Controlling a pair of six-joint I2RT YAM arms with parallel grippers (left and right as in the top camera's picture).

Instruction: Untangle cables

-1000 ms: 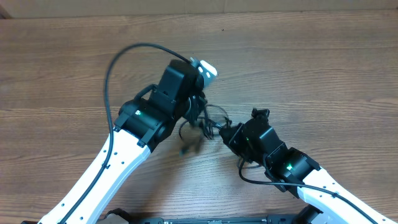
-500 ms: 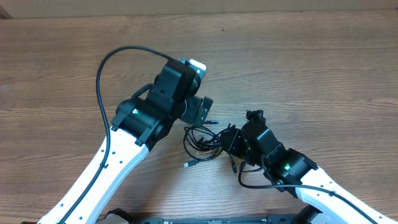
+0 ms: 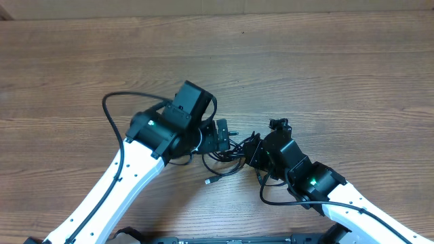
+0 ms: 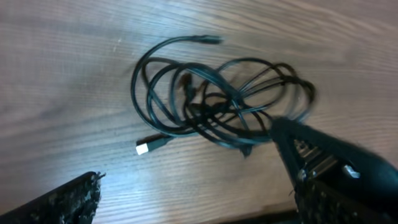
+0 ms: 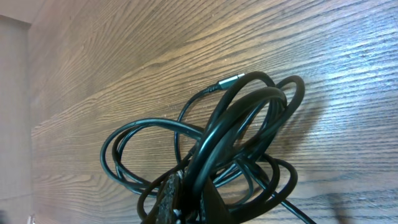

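The cables (image 3: 224, 159) hang in one tangled bunch of thin black loops above the wooden table (image 3: 325, 74), between the two arms. My left gripper (image 3: 220, 134) is open just left of and above the bunch, with nothing between its fingers. In the left wrist view the cables (image 4: 211, 99) lie ahead of the left gripper (image 4: 196, 205), a white-tipped plug (image 4: 143, 148) pointing to the left. My right gripper (image 3: 249, 150) is shut on the right side of the bunch. In the right wrist view, loops of the cables (image 5: 249, 118) rise from the right gripper (image 5: 196, 202), and a silvery plug (image 5: 230, 80) lies beyond.
A loose plug end (image 3: 207, 181) trails toward the front edge. The left arm's own thick black cable (image 3: 112, 108) arcs out to the left. Bare wood surrounds the bunch on all sides.
My left gripper has opened and let go of the cables, which now hang from the right gripper. The left arm has then swung nearer and lower. The right gripper has kept its hold.
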